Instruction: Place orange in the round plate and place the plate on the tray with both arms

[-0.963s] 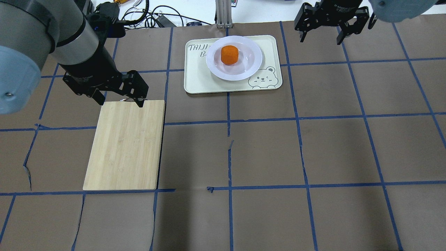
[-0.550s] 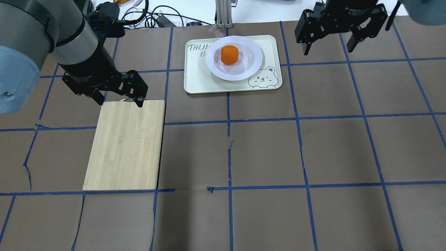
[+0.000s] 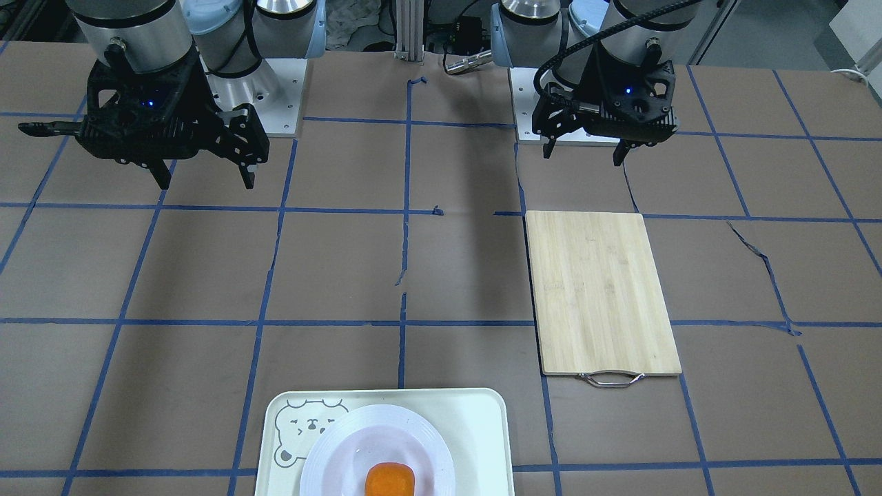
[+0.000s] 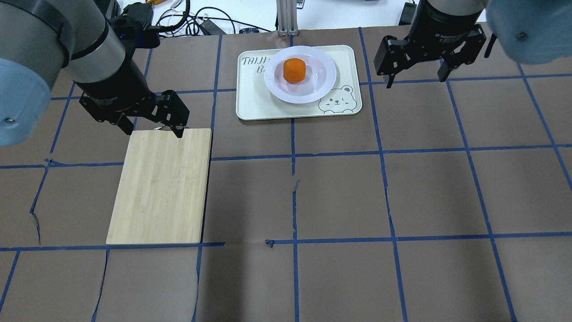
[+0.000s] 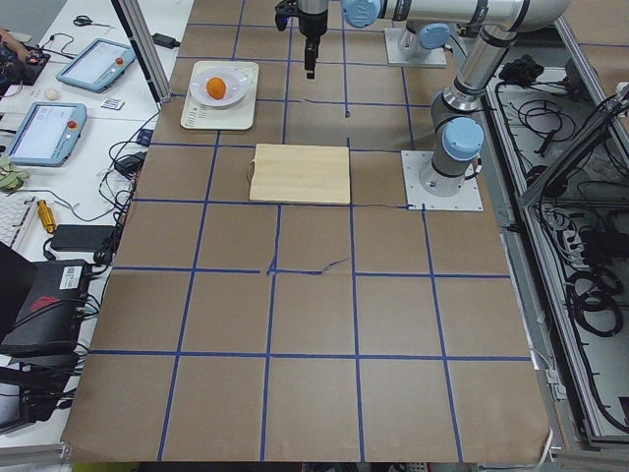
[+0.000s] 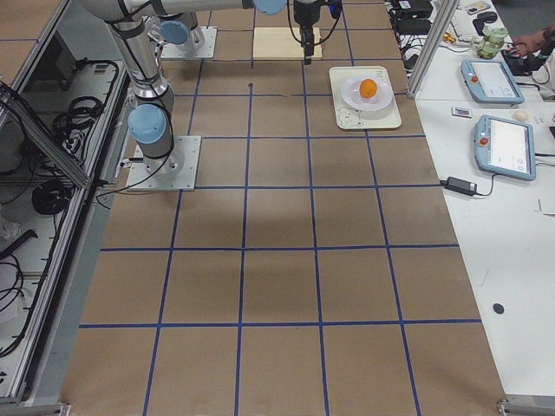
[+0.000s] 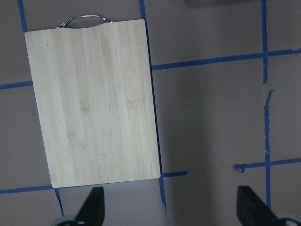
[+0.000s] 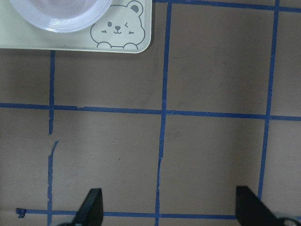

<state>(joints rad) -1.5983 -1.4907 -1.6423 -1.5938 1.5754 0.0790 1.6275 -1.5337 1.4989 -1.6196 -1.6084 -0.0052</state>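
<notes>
The orange (image 4: 294, 70) sits in the middle of the round white plate (image 4: 321, 85). The plate rests on the cream tray (image 4: 253, 103) at the table's far centre. My right gripper (image 4: 415, 81) hangs open and empty to the right of the tray, apart from it. Its wrist view shows the tray's bear corner (image 8: 136, 41) and part of the plate's rim (image 8: 61, 20). My left gripper (image 4: 154, 132) is open and empty over the far edge of the bamboo board (image 4: 161, 185), well left of the tray.
The bamboo cutting board (image 3: 603, 289) lies flat with its metal handle (image 3: 611, 378) at the far end. Brown paper with blue tape lines covers the table (image 4: 339, 197). Cables and a metal post (image 4: 283, 18) stand behind the tray.
My right gripper has moved from the table's far edge toward the robot, still open and right of the tray. The left arm, orange, plate and tray have not moved.
</notes>
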